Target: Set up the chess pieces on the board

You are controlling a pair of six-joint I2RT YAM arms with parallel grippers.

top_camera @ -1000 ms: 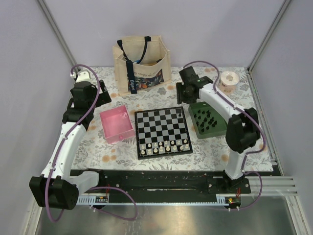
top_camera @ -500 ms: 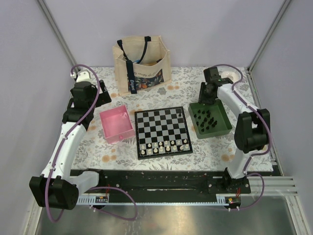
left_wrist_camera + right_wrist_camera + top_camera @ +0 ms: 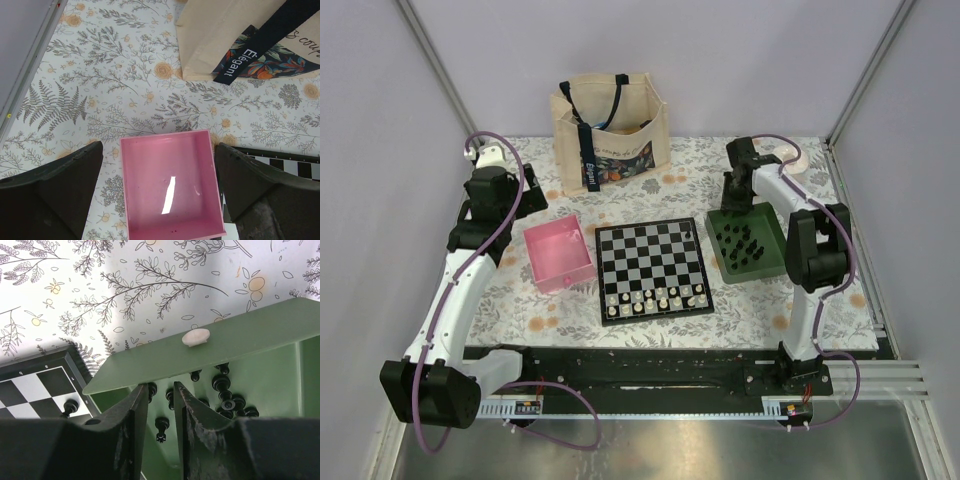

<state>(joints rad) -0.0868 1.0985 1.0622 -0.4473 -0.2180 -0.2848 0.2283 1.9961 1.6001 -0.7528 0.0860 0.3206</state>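
The board (image 3: 653, 268) lies mid-table with white pieces along its two near rows and one black chess piece (image 3: 691, 232) at its far right corner; that piece also shows in the right wrist view (image 3: 70, 406). Several black chess pieces (image 3: 745, 243) lie in the green tray (image 3: 772, 262). My right gripper (image 3: 735, 197) hangs over the tray's far-left corner. In its wrist view (image 3: 161, 396) its jaws are a narrow gap apart and empty, with a black piece (image 3: 161, 427) lying on the tray floor below. My left gripper (image 3: 507, 197) is wide open and empty above the pink tray (image 3: 170, 150).
A cloth tote bag (image 3: 610, 130) stands at the back centre. A tape roll (image 3: 790, 160) sits at the back right, partly behind the right arm. A small white knob (image 3: 195, 337) sits on the green tray's wall (image 3: 200, 357). The pink tray (image 3: 560, 255) holds nothing.
My right gripper has moved right from beyond the board's far right corner to over the green tray's far-left corner. The left arm has not moved.
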